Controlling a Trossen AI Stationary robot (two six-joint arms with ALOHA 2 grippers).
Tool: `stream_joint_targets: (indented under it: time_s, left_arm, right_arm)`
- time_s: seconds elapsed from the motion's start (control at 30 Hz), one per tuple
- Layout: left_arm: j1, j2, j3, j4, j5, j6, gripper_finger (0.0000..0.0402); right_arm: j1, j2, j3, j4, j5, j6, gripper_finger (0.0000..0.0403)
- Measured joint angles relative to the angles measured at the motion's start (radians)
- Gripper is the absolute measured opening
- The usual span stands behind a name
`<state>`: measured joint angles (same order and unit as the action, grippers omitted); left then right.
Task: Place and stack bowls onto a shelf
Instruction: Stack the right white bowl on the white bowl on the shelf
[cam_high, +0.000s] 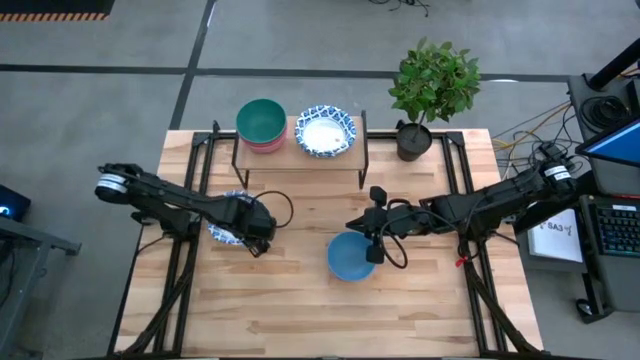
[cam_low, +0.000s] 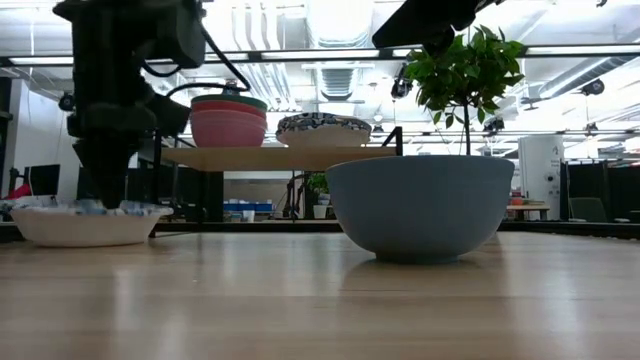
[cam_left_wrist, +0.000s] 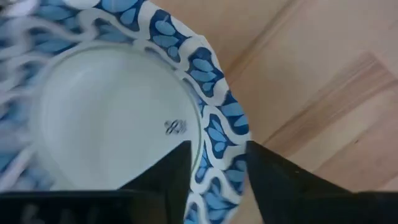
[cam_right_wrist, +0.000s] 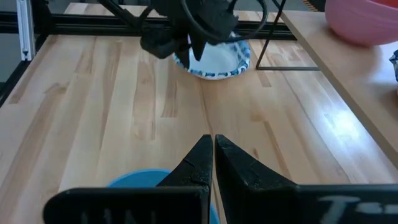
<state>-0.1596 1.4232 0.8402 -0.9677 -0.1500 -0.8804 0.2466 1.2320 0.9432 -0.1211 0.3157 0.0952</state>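
Observation:
A white bowl with a blue patterned rim (cam_high: 222, 232) rests on its base on the table's left half. My left gripper (cam_left_wrist: 217, 152) points down at its right rim and is open, one finger (cam_left_wrist: 168, 180) inside the bowl and the other (cam_left_wrist: 273, 180) outside. A plain blue bowl (cam_high: 348, 258) stands on the table in the middle. My right gripper (cam_right_wrist: 213, 146) hovers shut above its right rim, clear of it. On the shelf (cam_high: 300, 152) stand a stack with a green bowl (cam_high: 261, 120) on top and a second patterned bowl (cam_high: 325, 131). My left gripper straddles the patterned bowl's rim (cam_left_wrist: 214, 124) from above, one finger inside and one outside. Whether either finger touches the rim, I cannot tell. The bowl sits flat on the table.
A black pot with a green plant (cam_high: 415, 138) stands at the far right, beside the shelf. Bare wood lies along the table's near edge (cam_high: 320, 320). Black frame rails (cam_high: 190, 270) run along both sides of the table.

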Motion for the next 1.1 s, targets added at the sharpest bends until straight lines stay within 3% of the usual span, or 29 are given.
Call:
stream_joint_targets:
  time_s: [0.13, 0.3, 0.77, 1.1]
  left_arm:
    - [-0.004, 0.040, 0.000, 0.042, 0.001, 0.024, 0.0171]
    - [-0.004, 0.072, 0.000, 0.052, 0.001, 0.032, 0.0186]
    - [-0.041, -0.018, 0.066, 0.050, -0.002, 0.063, 0.0184]
    - [-0.050, 0.128, -0.016, 0.146, -0.022, 0.036, 0.0142]
  right_arm:
    - [0.000, 0.000, 0.000, 0.000, 0.000, 0.000, 0.0009]
    - [0.000, 0.000, 0.000, 0.000, 0.000, 0.001, 0.0009]
    - [0.000, 0.000, 0.000, 0.000, 0.001, 0.010, 0.0009]
    - [0.000, 0.000, 0.001, 0.000, 0.001, 0.011, 0.0009]
